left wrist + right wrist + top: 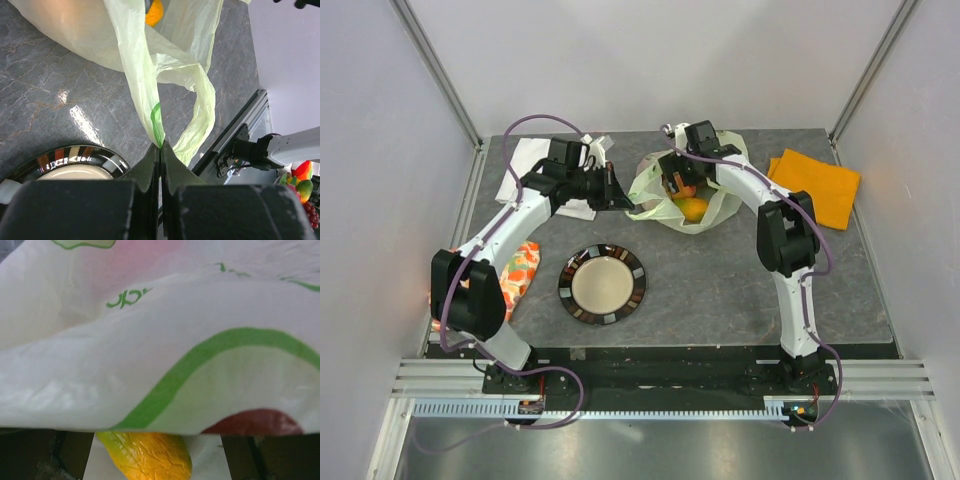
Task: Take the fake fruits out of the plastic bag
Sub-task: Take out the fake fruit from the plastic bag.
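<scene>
**Bag mouth held open, right fingers spread around the mango**

The plastic bag [705,215] is lying at the back of the table [720,290], beyond the plate [602,286], with the fake fruits sitting inside it. The left gripper [160,146] is pinching one handle loop. Its fingers are pressed together on the thin strip of film and are drawing it taut away from the bag's body. The right gripper [677,186] is reaching into the bag's mouth. In its wrist view its fingers [42,455] are standing wide apart at the two lower corners. The yellow-orange mango [150,457] is lying between them, apparently untouched on either side.

The film is looking thin, limp and slippery, so it is likely to bunch up and ride along with anything lifted. That makes the handle pinch a sensible anchor. The fruits are probably light, hard and glossy. A rounded piece like the mango is apt to squirt from a shallow grip, so it is best taken across its narrower middle, clear of the film.

A fold of the bag is draping over most of the right wrist view. A dark red patch [255,422] is only part of the print on the plastic, and a pinkish glow higher up cannot be identified. The right fingertips are hidden behind the fold. From above, the right arm is covering most of the opening, so the fruits inside cannot be counted.
</scene>
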`<act>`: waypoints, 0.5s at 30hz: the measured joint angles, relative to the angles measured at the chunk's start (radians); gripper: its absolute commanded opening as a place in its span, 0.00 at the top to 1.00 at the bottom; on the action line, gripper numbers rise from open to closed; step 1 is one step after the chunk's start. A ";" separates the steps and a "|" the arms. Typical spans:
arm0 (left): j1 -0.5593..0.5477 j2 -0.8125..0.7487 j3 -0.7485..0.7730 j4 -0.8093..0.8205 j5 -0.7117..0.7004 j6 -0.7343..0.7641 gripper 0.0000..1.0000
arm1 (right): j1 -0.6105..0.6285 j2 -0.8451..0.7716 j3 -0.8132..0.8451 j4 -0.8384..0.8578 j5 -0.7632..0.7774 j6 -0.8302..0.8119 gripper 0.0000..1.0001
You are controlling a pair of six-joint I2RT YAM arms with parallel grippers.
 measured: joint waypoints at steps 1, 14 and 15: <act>0.000 0.002 0.003 0.000 0.000 0.000 0.98 | 0.000 0.009 0.008 0.000 0.001 0.008 0.02; 0.000 0.014 0.029 0.005 -0.002 0.000 0.98 | 0.013 0.108 0.040 0.001 0.045 0.024 0.53; 0.000 0.016 0.033 0.005 -0.003 0.000 0.98 | 0.011 0.105 0.040 0.002 0.043 0.020 0.56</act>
